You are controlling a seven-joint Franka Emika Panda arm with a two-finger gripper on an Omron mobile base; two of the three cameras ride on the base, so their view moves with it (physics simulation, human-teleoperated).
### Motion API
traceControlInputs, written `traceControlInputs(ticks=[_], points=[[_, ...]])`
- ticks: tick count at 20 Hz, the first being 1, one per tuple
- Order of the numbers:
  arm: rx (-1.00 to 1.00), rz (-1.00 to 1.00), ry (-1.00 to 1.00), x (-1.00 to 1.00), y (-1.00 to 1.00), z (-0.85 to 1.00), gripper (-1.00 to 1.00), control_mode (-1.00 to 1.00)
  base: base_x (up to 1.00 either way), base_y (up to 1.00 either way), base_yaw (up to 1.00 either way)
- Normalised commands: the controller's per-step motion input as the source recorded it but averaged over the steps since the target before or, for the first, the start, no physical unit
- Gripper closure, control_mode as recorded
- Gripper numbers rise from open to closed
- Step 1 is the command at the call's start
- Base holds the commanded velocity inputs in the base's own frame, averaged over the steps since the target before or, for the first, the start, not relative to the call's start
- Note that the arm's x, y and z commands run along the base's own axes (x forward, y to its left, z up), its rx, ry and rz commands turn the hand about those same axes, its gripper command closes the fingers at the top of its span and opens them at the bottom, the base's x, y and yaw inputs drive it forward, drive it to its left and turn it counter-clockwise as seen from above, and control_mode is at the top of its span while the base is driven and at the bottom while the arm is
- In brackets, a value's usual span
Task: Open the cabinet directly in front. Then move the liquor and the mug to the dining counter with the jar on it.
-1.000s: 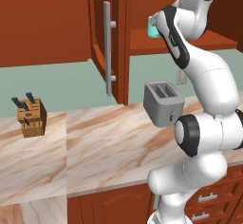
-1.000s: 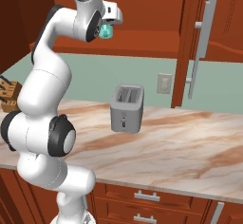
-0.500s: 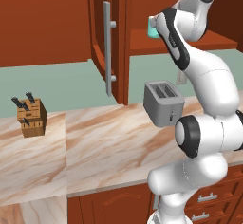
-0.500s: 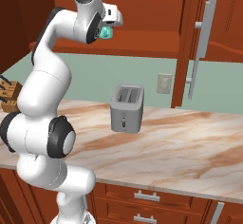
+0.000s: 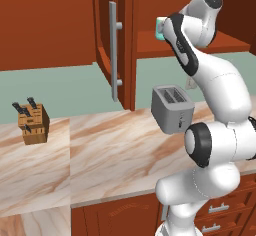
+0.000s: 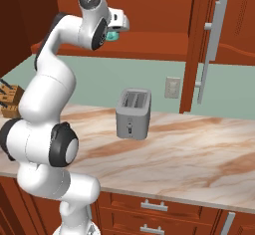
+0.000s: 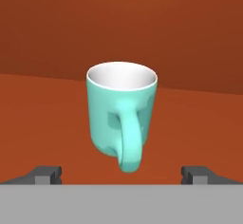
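The cabinet (image 5: 112, 55) is standing open, and the mug (image 7: 121, 114) is sitting upright on its shelf, handle facing the tool (image 7: 121, 174). The tool is hovering wide open, gripping nothing; carrying the mug to the dining worktop is remaining

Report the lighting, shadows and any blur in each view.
Left base view: even, flat light, crisp edges, soft shading beside the toaster. Right base view: equally sharp, no glare on the marble counter. Hand view: the mug is slightly soft-edged, with a darker patch of shade on its wall by the handle.
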Motion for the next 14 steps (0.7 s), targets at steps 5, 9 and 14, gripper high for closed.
traceControlInputs(ticks=[5,9,14], points=[[0.00,0.00,0.00,0.38,0.00,0.00,-1.00,-1.00,0.00,0.00,0.00],[0.00,0.00,0.00,0.45,-0.04,0.00,-1.00,-1.00,0.00,0.00,0.00],[0.00,0.01,0.00,0.28,-0.09,0.00,1.00,-1.00,0.00,0.00,0.00]])
